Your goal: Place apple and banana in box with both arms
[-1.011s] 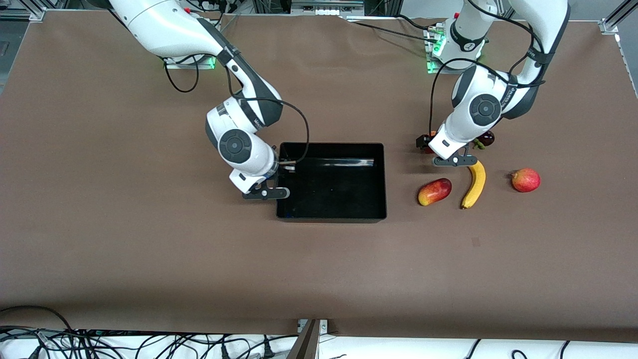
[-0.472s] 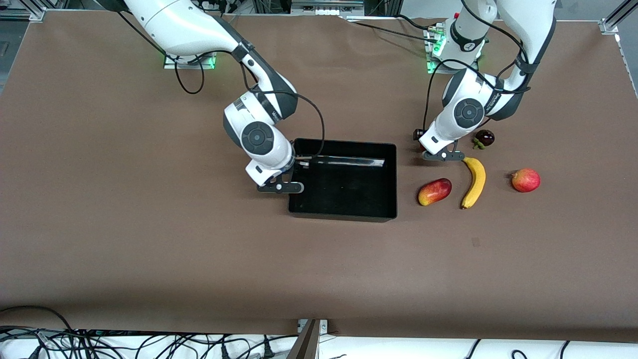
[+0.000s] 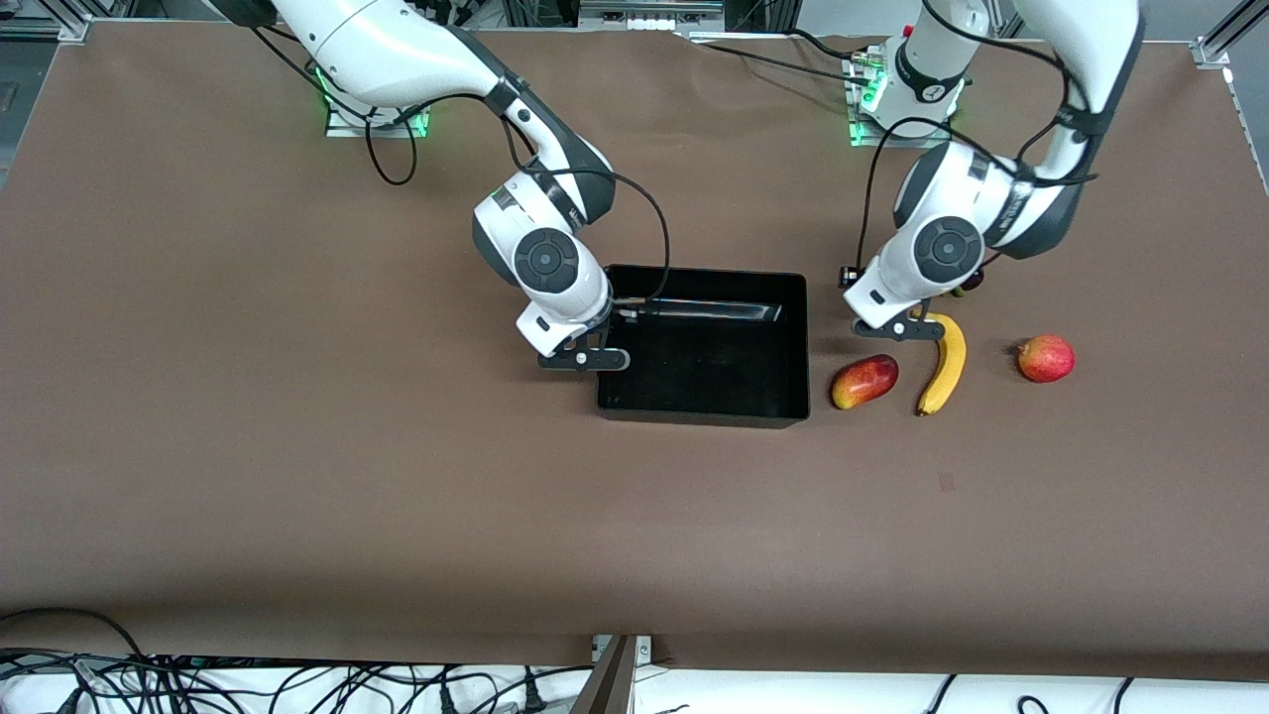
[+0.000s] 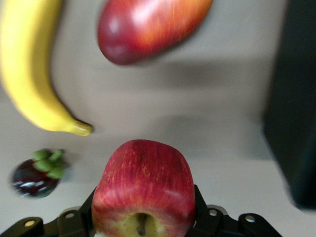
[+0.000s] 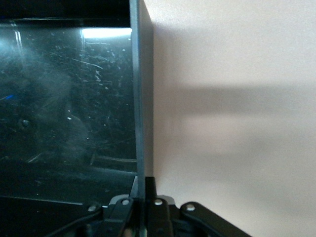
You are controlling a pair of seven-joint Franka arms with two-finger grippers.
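Apple (image 4: 143,190) is clamped in the left gripper (image 4: 143,217), one finger on each side, stem dimple facing the wrist camera. From the front it's hidden under the left wrist; the left gripper (image 3: 900,325) hangs over the worktop (image 3: 297,446) between the box and the banana's upper tip, just above the mango.

Banana (image 3: 944,365) lies flat on the worktop toward the left arm's end, curved, long axis running roughly toward the front camera. Left wrist view shows it (image 4: 29,74) clear of the apple, not touching.

Box (image 3: 793,347) sits mid-worktop, black, glossy, nothing inside. Right gripper (image 3: 585,357) is at the box wall on the right arm's end, fingers closed on the wall's rim. Right wrist view confirms: the wall (image 5: 140,98) runs straight into the right gripper (image 5: 143,190), pinched between the fingers, box floor on one side and bare worktop on the other.

Other fruit:
- mango (image 3: 865,381), red-yellow, just beside the box wall on the left arm's end, between box and banana; also seen from the left wrist (image 4: 148,27).
- round red-orange fruit (image 3: 1045,358), toward the left arm's end, well apart from the banana.
- dark purple fruit with green calyx (image 4: 37,173), near the banana's tip; mostly hidden by the left arm from the front.
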